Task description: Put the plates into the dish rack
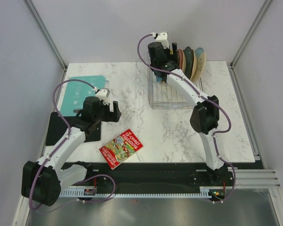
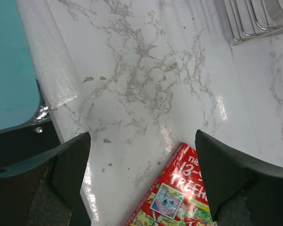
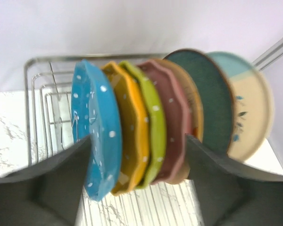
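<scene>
White marble-look table (image 1: 146,136), pale panels on three sides. Two arms are bolted at the near edge.

Right arm (image 1: 203,117) is stretched far back to the dish rack (image 1: 167,96), a silver wire grid at the back of the table, right of centre. Left arm (image 1: 70,141) is bent low over the left side, well apart from the rack.

Black mat (image 1: 56,127) lies flat at the left edge, partly under the left arm. Teal board (image 1: 85,92) sits just behind it; whether it touches or overlaps the mat I cannot tell.

Book (image 1: 121,148), red cover, lies flat at a slant near the front, between the two arm bases.

Plates (image 1: 191,61) stand on edge in a tight row at the rack's far end. From the right wrist camera, left to right:
- blue plate (image 3: 96,136), white dots
- orange plate (image 3: 132,141)
- green plate (image 3: 153,136)
- pink plate (image 3: 172,132)
- tan plate (image 3: 194,108)
- dark green plate (image 3: 207,99)
- cream plate (image 3: 252,113), last in the row

All are upright or leaning a little, faces close together.

Right gripper (image 3: 139,188): let go, jaws spread wide, nothing pinched. In its own camera a finger shows on each side of the four scalloped plates. Whether either finger touches the blue plate, cannot tell.

Left gripper (image 2: 141,179): jaws wide apart, empty, hovering over bare table. The book's corner shows below, between the fingers.
</scene>
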